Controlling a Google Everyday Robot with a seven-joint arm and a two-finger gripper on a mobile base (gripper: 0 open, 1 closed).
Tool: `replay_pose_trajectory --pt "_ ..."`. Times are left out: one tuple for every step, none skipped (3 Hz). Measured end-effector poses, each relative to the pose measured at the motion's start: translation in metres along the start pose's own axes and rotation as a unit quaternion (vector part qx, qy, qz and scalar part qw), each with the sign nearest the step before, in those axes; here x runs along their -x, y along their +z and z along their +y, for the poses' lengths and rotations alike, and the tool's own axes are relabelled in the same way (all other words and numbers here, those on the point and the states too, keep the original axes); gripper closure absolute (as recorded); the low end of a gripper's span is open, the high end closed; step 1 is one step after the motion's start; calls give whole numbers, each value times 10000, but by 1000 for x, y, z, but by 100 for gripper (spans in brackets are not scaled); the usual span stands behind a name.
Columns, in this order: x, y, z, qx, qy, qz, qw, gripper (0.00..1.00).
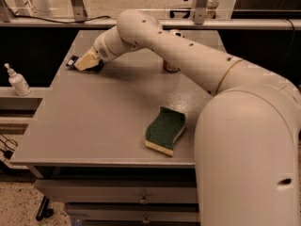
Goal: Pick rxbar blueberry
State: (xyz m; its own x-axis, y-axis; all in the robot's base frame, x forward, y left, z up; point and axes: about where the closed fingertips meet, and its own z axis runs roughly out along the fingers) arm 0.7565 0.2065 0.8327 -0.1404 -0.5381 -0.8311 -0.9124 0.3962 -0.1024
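One bar, far-left corner of the table point(94, 121): the rxbar point(72, 61) lay flat, mostly hidden under our gripper point(87, 61), which sat low right on it, with the arm stretched across to reach. We couldn't tell if it was spread or clamped. The sponge point(164, 130) near the front and the can point(170, 66) behind the arm were well apart from the grasp, so no clutter risk.

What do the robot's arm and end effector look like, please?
The arm is smooth, rounded, cream-white, thick at the shoulder and tapering away, with a row of small dark holes along it and a thin yellowish ring at one joint. No cables show. The end effector, at the table's far left corner, is pale yellow.
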Motion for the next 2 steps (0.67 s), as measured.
replay_pose_trajectory --pt "0 0 0 0 0 0 10000 35" --pt "0 0 0 -1 -1 -1 10000 13"
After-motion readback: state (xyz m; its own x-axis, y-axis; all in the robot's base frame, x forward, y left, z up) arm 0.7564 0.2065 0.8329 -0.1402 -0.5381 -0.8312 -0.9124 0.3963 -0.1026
